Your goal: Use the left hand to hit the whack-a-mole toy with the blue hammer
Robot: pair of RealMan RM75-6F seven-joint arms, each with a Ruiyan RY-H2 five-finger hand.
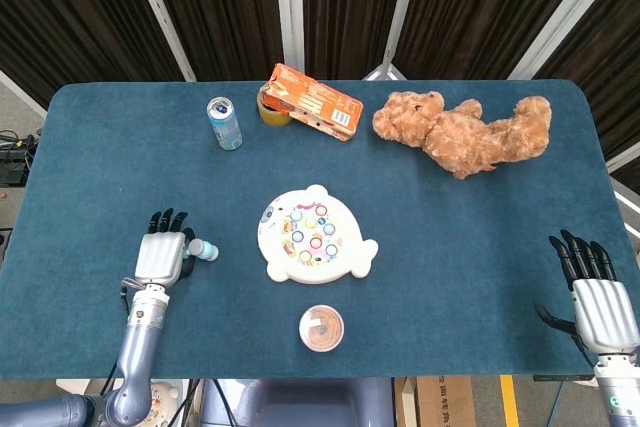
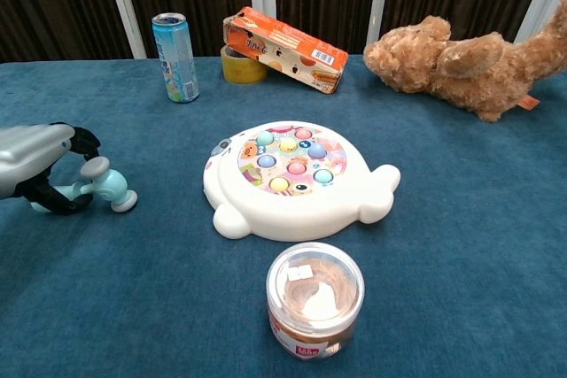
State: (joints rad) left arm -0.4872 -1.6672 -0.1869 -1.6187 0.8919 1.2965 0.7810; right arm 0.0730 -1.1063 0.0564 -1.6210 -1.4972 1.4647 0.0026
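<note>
One left hand [image 2: 40, 165] curled around blue hammer [image 2: 99, 187], on table

A table [image 1: 480, 247] covered in dark teal cloth fills most of the head view, its far corners rounded. Behind it hangs a dark pleated curtain [image 1: 340, 7], almost black, crossed by pale grey metal bars [image 1: 288, 2]: some stand upright, others lean outward to the left and right. In the chest view the same curtain and bars run along the table's far edge. At the far left of the head view a strip of grey floor [image 1: 15, 112] shows, with black cables [image 1: 12, 152] lying on it. Below the table's near edge, a cardboard box [image 1: 445, 402] and a yellow stripe [image 1: 507, 402] on the floor are visible. The light is even and soft, casting faint shadows.
</note>
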